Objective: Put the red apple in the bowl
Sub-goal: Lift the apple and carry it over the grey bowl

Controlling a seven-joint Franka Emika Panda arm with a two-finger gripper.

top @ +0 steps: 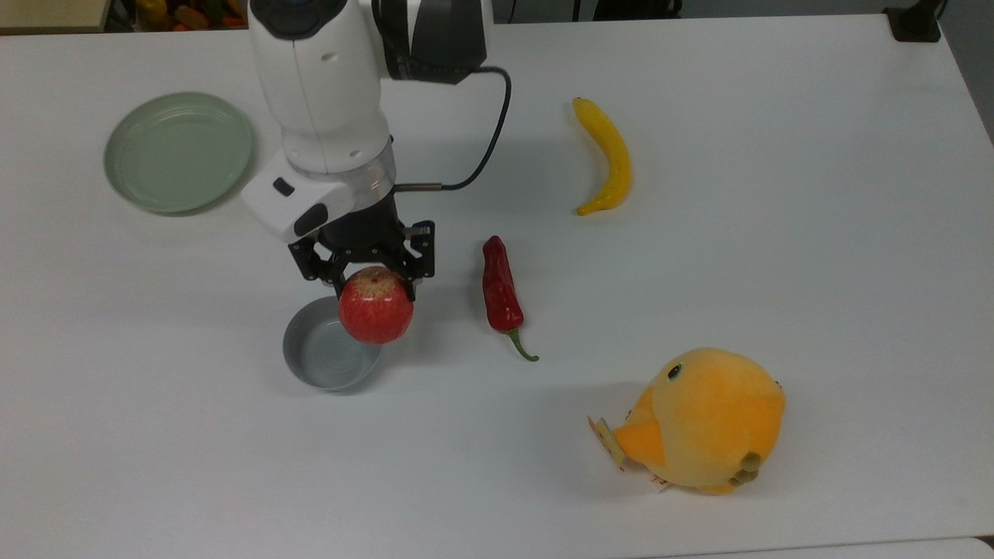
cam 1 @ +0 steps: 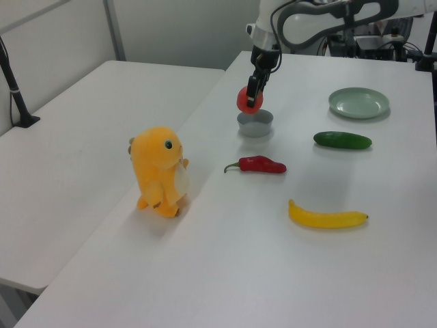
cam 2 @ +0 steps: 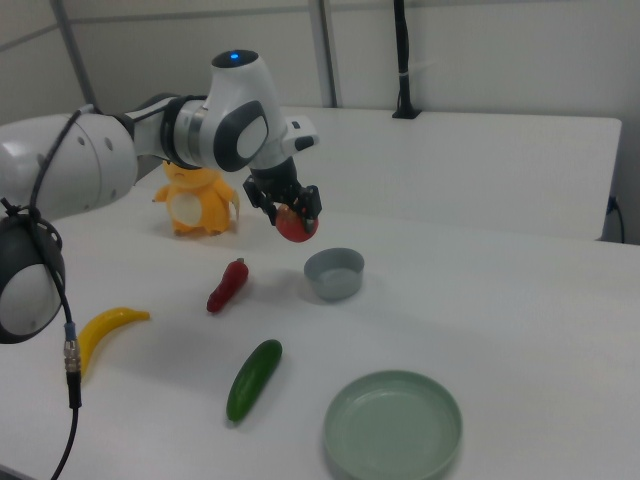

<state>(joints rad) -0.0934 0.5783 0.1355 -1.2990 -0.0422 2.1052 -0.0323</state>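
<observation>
On a white table (top: 776, 233), the black two-finger gripper (top: 371, 283) grips the round red apple (top: 376, 308), clamped between its fingers above the small grey bowl (top: 322, 359).

The arm (top: 322, 93) was glossy white with rounded casings, dark joint bands, a black cable (top: 485, 147) and a black end effector (top: 365, 272).
</observation>
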